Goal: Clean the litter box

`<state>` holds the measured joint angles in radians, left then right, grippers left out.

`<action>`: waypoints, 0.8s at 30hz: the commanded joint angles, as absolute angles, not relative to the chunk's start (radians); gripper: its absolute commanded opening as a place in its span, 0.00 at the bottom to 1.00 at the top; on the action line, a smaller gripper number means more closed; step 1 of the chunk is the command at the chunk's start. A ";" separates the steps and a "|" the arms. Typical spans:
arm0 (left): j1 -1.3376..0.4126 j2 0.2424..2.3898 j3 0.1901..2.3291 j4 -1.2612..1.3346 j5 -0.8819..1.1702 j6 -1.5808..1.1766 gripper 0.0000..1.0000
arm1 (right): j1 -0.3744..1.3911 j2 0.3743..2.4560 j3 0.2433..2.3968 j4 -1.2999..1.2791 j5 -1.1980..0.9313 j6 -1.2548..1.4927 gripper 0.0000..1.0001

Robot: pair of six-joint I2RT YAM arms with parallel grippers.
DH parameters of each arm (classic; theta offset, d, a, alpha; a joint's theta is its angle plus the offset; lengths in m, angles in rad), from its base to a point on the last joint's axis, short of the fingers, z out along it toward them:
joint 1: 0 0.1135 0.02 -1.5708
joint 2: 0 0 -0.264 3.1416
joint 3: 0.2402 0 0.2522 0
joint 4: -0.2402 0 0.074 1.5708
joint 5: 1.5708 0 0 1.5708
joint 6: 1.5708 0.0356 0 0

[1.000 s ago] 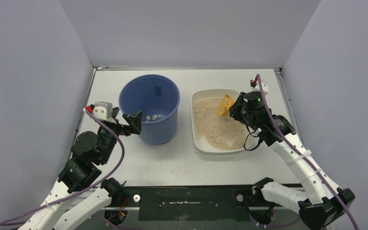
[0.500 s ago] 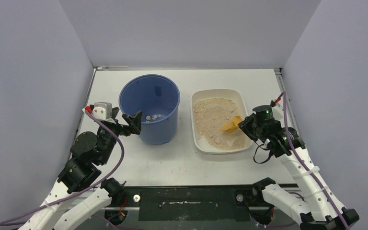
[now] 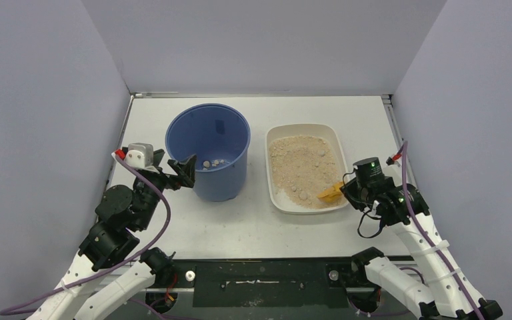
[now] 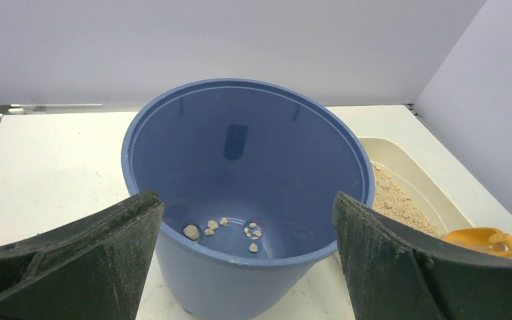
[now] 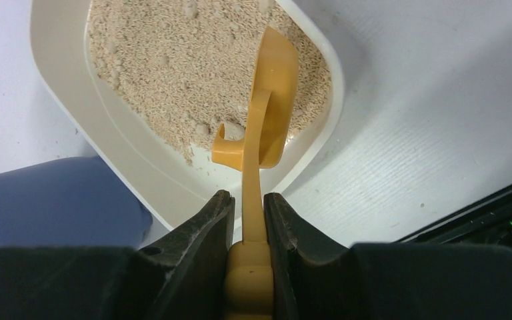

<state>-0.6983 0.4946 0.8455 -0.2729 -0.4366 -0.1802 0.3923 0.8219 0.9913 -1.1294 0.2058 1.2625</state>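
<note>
1. Pale grey walls [image 3: 253,47] close round a white tabletop [image 3: 260,223] on three sides.
2. We see a tall, round blue bucket [image 3: 208,150] standing left of centre. A few small pale clumps [image 4: 220,229] lie at its bottom.
3. Just to the bucket's right, and apart from it, sits the litter box [image 3: 305,128], a shallow cream tray with rounded corners. Tan sandy granules [image 3: 300,167] with some lumps cover most of its floor. A bare strip shows along its near edge.
4. We find an orange scoop [image 3: 330,193] at the tray's near right corner, its bowl down inside the tray where the litter thins out. From the left wrist view we make out a pale lump or two in the bowl.
5. Our left jaws stand wide apart and hold nothing. They sit at the bucket's near left side, about level with its rim, and in the wrist view the bucket fills the space between them. We cannot tell whether they touch it.
6. Our right jaws are clamped on the scoop's handle, just outside the tray's near right corner.
</note>
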 commanded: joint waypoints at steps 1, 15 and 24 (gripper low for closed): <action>-0.693 0.482 0.850 -0.226 -0.422 -0.192 0.97 | 0.389 0.821 1.023 -1.199 0.252 1.331 0.00; -0.692 0.465 0.847 -0.223 -0.411 -0.198 0.97 | 0.388 0.883 0.974 -1.161 0.276 1.421 0.00; -0.695 0.467 0.846 -0.224 -0.417 -0.198 0.97 | 0.370 0.947 0.919 -1.038 0.315 1.430 0.00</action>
<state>-0.6983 0.4713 0.8455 -0.2729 -0.4221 -0.1909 0.3885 0.9249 0.9489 -1.1095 0.2489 1.4162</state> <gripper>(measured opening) 0.973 0.216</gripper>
